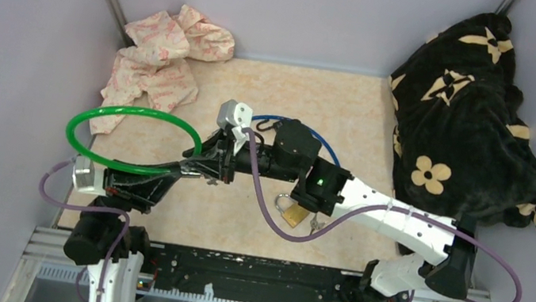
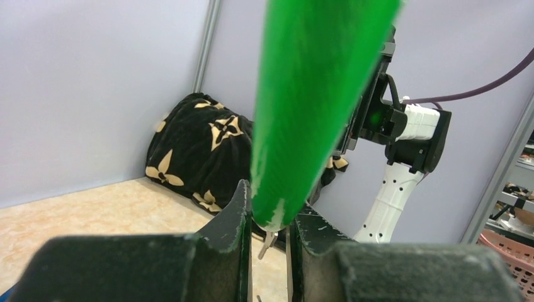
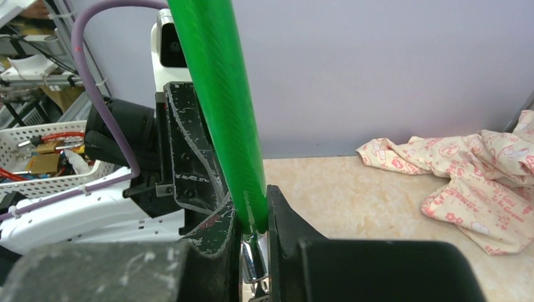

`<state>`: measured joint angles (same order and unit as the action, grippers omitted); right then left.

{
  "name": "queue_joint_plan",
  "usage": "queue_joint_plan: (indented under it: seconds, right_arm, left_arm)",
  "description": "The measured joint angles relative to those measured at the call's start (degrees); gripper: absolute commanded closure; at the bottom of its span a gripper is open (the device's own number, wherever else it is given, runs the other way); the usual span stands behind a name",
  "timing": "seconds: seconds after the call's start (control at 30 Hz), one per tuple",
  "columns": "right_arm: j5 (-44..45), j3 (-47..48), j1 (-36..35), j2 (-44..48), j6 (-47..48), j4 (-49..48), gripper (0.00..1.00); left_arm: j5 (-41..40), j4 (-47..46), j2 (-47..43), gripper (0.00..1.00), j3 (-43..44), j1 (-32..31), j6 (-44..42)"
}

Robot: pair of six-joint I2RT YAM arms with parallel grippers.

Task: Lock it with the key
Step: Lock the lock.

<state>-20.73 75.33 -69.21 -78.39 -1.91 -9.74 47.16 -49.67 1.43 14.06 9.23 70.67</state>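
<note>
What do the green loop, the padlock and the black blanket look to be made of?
The green loop looks like a glossy plastic sleeve, probably over a cable: smooth, with bright highlights. The padlock seems brass-coloured metal with a silvery shackle. The black blanket looks like soft plush fabric: matte, fuzzy, printed with beige flowers.

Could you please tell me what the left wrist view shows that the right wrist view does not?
Only the left wrist view: the black fleece blanket with beige flowers and the white right arm. Only the right wrist view: the crumpled pink-printed cream cloth and a white mesh basket. Both: the glossy green plastic loop, clamped by the left fingers in one and the right fingers in the other, over the beige tabletop.
</note>
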Motion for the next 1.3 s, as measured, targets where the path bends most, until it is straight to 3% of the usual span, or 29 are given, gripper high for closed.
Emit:
queue_joint_plan:
  seconds: [0.07, 0.1, 0.17, 0.2, 0.23, 0.27, 0.33, 0.53, 0.73, 0.93, 1.17, 1.3]
  right_arm:
    - [-0.3, -0.3, 0.3, -0.3, -0.9, -1.1, 0.97]
    - [-0.5, -0.5, 0.4, -0.3, -1.1, -1.5, 0.85]
    - [-0.7, -0.7, 0.5, -0.3, -1.5, -1.8, 0.47]
    - [-0.9, -0.7, 0.5, -0.3, -1.6, -1.6, 0.37]
    - [-1.2, -0.7, 0.4, -0.3, -1.8, -1.0, 0.1]
    - [-1.6, -0.9, 0.3, -0.3, -1.5, -0.2, 0.03]
    - [-2.3, -1.5, 0.4, -0.3, -1.3, 2.1, 0.02]
    - [-8.2, -2.3, 5.0, 2.1, -1.8, 10.4, 0.02]
    - [-16.4, -2.2, 11.0, 3.5, -4.3, 14.8, 0.27]
    - [-24.3, -0.5, 11.7, 0.1, -5.9, 17.3, 0.42]
    - [-29.6, 0.5, 11.7, -3.0, -7.4, 17.9, 0.71]
    - [-30.5, 0.5, 11.7, -3.1, -8.3, 17.2, 0.99]
  left_arm:
    - [-0.4, 0.0, 0.0, 1.0, -0.2, 0.2, 0.4]
    - [-0.4, 0.0, 0.0, 1.0, -0.2, 0.3, 0.5]
    - [-0.4, -0.1, 0.0, 1.0, -0.3, 0.3, 0.6]
    - [-0.5, -0.1, 0.0, 1.0, -0.3, 0.3, 0.8]
    - [-0.3, -0.4, 0.0, 1.0, -0.3, 0.2, 1.1]
    - [-0.2, -0.6, 0.0, 1.0, -0.3, 0.2, 1.4]
    - [-0.1, -0.8, 0.0, 1.0, -0.3, 0.2, 1.7]
    - [0.1, -1.1, 0.0, 1.0, -0.4, 0.2, 1.9]
    - [0.6, -1.8, 0.0, 1.0, -0.5, 0.2, 2.0]
    - [0.9, -2.0, 0.0, 1.0, -1.1, 0.2, 2.2]
    - [0.9, -2.1, 0.0, 1.0, -1.4, 0.2, 2.2]
    - [1.0, -2.3, 0.0, 1.0, -1.5, 0.2, 2.5]
